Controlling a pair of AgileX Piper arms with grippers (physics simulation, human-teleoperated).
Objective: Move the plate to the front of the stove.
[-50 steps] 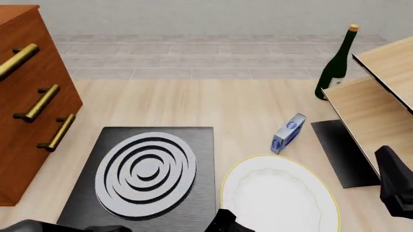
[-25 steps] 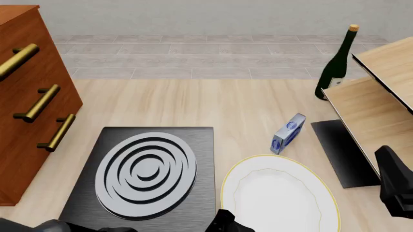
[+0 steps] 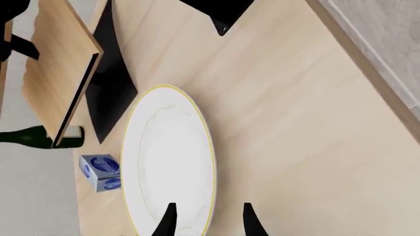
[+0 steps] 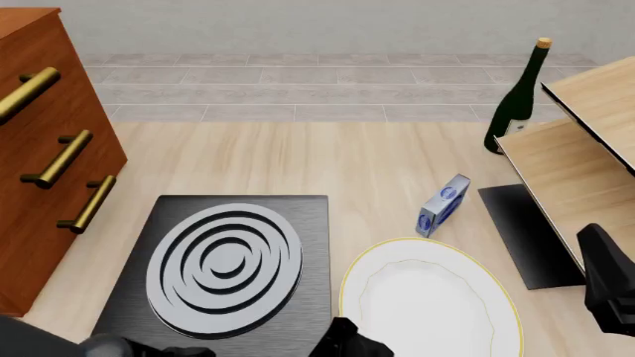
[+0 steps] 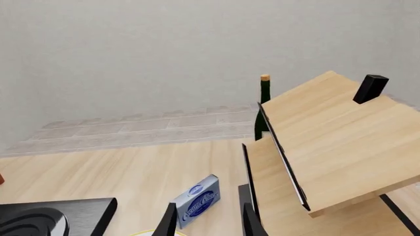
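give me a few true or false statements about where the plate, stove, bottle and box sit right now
1. The plate lies on the stove's burner. False: it lies on the table beside the stove, on its right in the front view.
2. The green bottle stands upright. True.
3. The blue box sits on the plate. False: it stands on the table just beyond the plate's far rim.
4. The left gripper's fingers straddle the plate's rim. True, in the left wrist view.
5. The dresser has brass handles. True.
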